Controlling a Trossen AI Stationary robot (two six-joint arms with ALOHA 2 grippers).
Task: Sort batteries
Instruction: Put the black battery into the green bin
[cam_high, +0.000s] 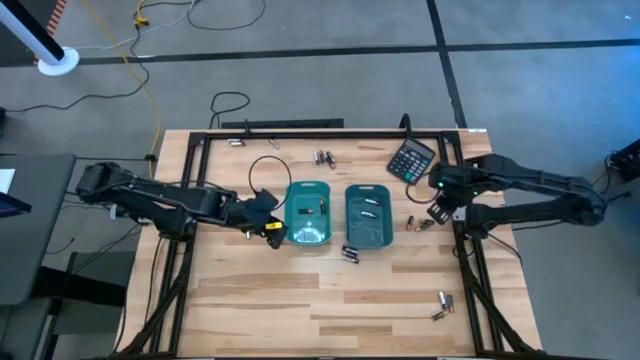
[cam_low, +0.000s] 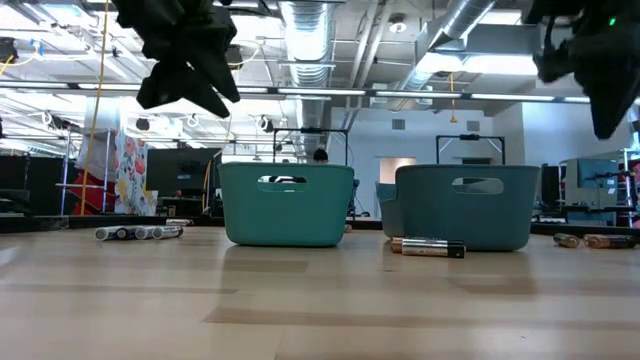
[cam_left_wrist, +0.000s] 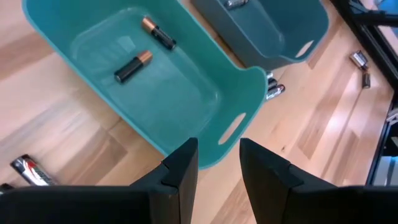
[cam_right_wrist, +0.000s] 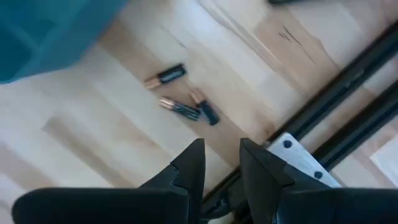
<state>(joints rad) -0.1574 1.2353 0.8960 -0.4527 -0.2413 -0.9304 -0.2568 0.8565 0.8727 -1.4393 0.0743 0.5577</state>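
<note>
Near edge first: three batteries (cam_high: 441, 306) are seen at 5 o'clock on the table (cam_high: 300, 300), well apart from everything, easily forgotten. More batteries (cam_high: 350, 254) lie just beside the right tray (cam_high: 367, 216) at its 7 o'clock. The left tray (cam_high: 308, 213) holds two coppery-ended cells (cam_left_wrist: 133, 66); a few silvery ones are seen in the right tray. The left gripper (cam_left_wrist: 216, 168) is held above the left tray's near rim, jaws parted a little, nothing between them. The right gripper (cam_right_wrist: 219, 163) hangs at 3 o'clock over three loose cells (cam_right_wrist: 180, 96), jaws slightly apart, empty. Risks judged: the three cells lie close together, so two could be pinched or one rolled toward the frame rail (cam_right_wrist: 336, 106); a narrow gap may knock a cell aside. Far batteries (cam_high: 322, 157) at 12 o'clock sit well left of the calculator (cam_high: 411, 160).
</note>
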